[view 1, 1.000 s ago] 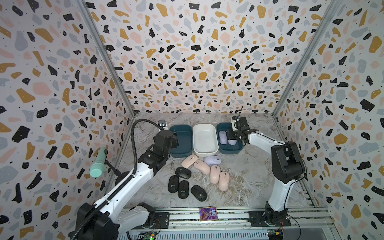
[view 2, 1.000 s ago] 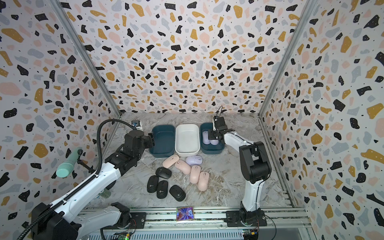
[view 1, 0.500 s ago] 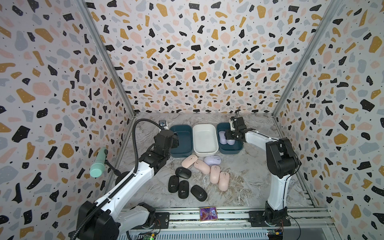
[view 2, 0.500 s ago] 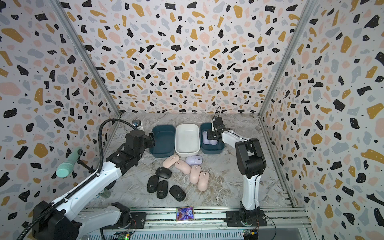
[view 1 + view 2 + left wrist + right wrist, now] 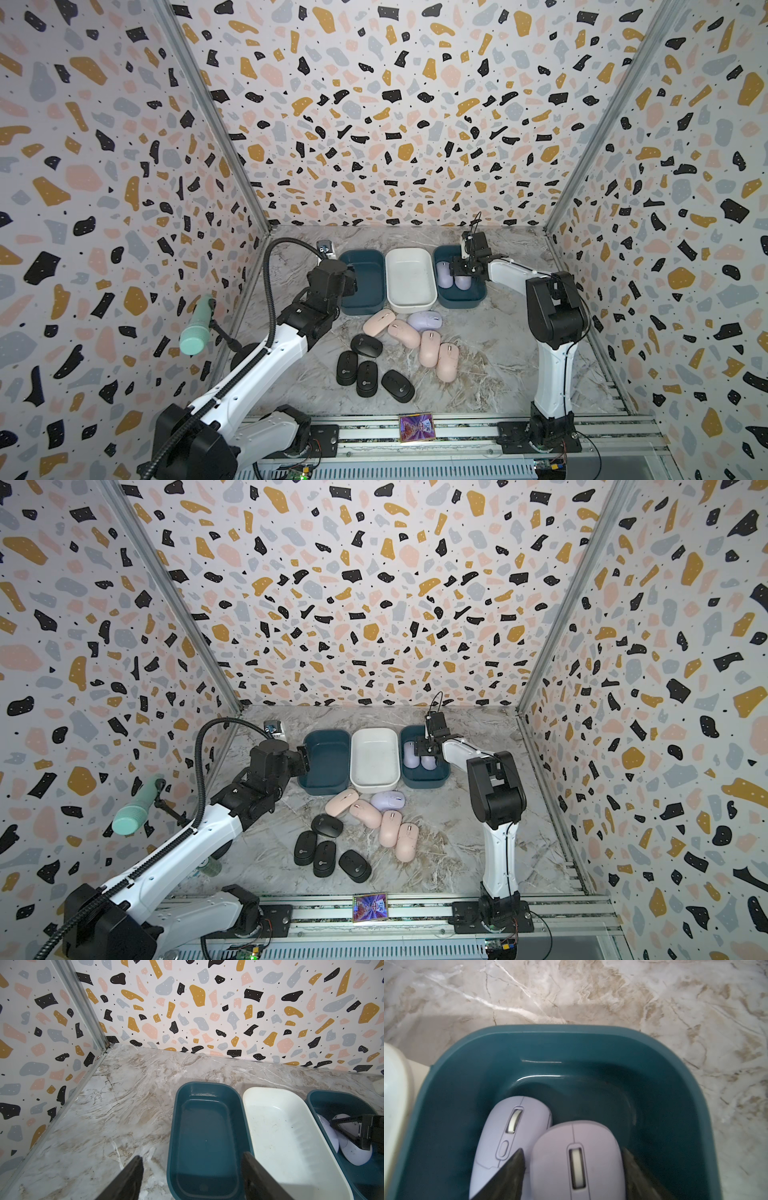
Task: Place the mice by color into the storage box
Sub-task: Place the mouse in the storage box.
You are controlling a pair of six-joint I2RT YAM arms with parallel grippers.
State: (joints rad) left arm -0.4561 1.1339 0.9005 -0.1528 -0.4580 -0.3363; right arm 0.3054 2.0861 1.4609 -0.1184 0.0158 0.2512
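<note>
The left arm (image 5: 286, 345) and right arm (image 5: 548, 374) have glossy white links and chunky black joint housings. A ribbed black hose (image 5: 272, 291) follows the left one; a thin black wire (image 5: 476, 220) tops the right wrist. The left gripper (image 5: 192, 1155) has matte black fingers (image 5: 128, 1180).

Both top views look down from high at the front toward the back wall (image 5: 382, 124), holding the whole table (image 5: 490, 365) from afar. The left wrist view looks slantwise over the left teal bin (image 5: 205, 1136) and white bin (image 5: 280, 1136); the right wrist view looks steeply down, close, into the right teal bin (image 5: 591, 1049), shared by both.
</note>
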